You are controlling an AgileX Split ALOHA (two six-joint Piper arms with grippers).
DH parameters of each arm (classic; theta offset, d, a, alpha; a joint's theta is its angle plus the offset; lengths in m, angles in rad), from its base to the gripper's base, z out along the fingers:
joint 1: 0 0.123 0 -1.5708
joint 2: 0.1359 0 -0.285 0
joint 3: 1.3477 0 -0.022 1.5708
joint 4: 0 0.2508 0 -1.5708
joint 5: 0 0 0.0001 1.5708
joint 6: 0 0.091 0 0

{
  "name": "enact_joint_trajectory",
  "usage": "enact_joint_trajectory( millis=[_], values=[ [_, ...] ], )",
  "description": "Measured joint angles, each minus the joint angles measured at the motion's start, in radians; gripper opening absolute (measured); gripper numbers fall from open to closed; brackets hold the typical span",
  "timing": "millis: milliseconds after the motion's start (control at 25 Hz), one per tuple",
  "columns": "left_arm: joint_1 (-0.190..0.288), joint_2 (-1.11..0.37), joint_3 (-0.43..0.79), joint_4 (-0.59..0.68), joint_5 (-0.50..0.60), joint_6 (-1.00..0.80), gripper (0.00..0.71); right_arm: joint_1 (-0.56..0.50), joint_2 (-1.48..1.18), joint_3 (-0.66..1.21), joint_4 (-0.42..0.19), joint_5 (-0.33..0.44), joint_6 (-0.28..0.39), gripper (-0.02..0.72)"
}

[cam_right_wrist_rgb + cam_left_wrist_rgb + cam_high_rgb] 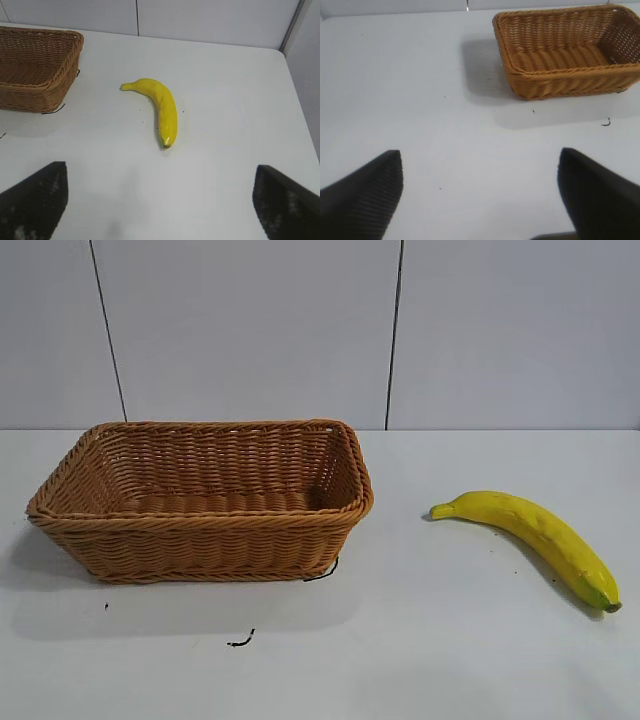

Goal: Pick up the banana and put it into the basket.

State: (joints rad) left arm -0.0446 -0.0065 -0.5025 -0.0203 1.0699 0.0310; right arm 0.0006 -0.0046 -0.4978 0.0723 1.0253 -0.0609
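Plainly, the banana (530, 538) lies flat on the white table (420, 660), well apart from the basket (200, 502) and on the right arm's side, its stem end turned toward the basket and its greenish, dark-tipped end pointing away. Nothing touches it. The basket sits empty on the left half of the table, open side up, with a short dark scrap (241, 641) lying on the tabletop just in front of it.

The right gripper (160, 205) hangs above the table short of the banana, its fingers spread wide apart with nothing between them — the fruit lies ahead of the gap, not inside it. The left gripper (480, 195) is likewise spread and empty, facing the basket from some way off, and looks idle.

As I judge it, the pickup has not begun, and the risks sit in the grasp. The banana is curved and smooth, so fingers closing near either tapered end could let it pivot or squirt out; closing across the thick middle seems safer. A descent that is off-line might nudge it into a roll. Later, carrying it low could catch the basket's braided rim — and shift the light basket.
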Motion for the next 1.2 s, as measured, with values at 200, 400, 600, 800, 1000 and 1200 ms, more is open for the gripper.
enact_joint_trajectory(
  millis=[200,400,600,800,1000,1200],
  values=[
    [0.000,0.000,0.000,0.000,0.000,0.000,0.635,0.000,0.000,0.000,0.001,0.000,0.000,0.689],
    [0.000,0.000,0.000,0.000,0.000,0.000,0.635,0.000,0.001,-0.010,-0.009,-0.012,0.001,0.689],
    [0.000,0.000,0.000,0.000,0.000,0.000,0.635,0.000,0.153,-0.079,-0.014,-0.054,0.020,0.689],
    [0.000,0.000,0.000,0.000,0.000,0.000,0.635,0.000,0.458,-0.184,-0.001,-0.057,0.024,0.689],
    [0.000,0.000,0.000,0.000,0.000,0.000,0.635,0.000,0.776,-0.346,0.013,-0.058,0.021,0.689],
    [0.000,0.000,0.000,0.000,0.000,0.000,0.635,0.000,1.071,-0.532,0.016,-0.021,-0.032,0.689]
  ],
)
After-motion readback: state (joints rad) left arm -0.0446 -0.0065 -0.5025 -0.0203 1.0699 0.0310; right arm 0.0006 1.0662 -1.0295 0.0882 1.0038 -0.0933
